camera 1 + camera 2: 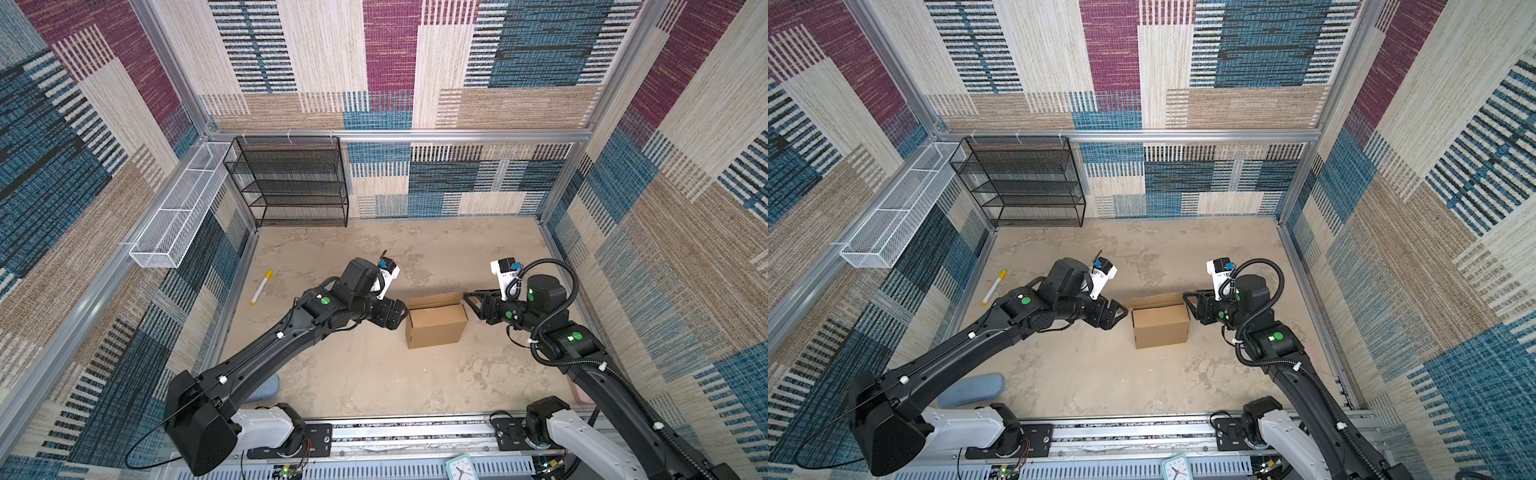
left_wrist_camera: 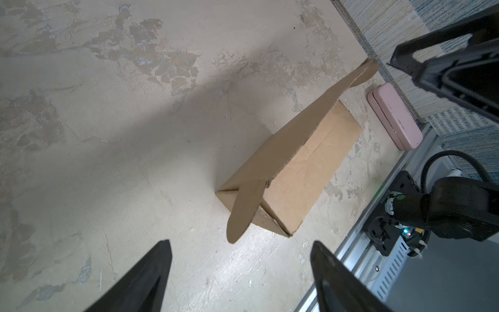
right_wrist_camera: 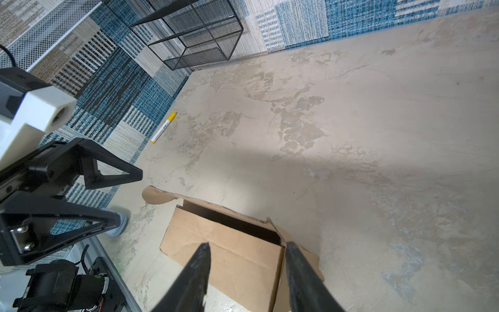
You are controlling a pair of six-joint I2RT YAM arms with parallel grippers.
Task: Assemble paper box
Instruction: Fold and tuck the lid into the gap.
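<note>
With right gripper (image 3: 247, 244) spread, just off box's right end mid-table.
Holding left gripper (image 2: 240, 243) wide near tab (image 2: 243, 213); catching pink case (image 2: 394, 116) in left wrist view, marker (image 3: 164, 127) in right; resting on mottled beige table (image 1: 353, 374), carpeted walls (image 1: 374, 62).

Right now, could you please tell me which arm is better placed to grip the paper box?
Probably right: the right gripper is beside an end wall of the paper box with its jaws half open, while the left gripper stands open, barely reaching the rounded tab.
</note>
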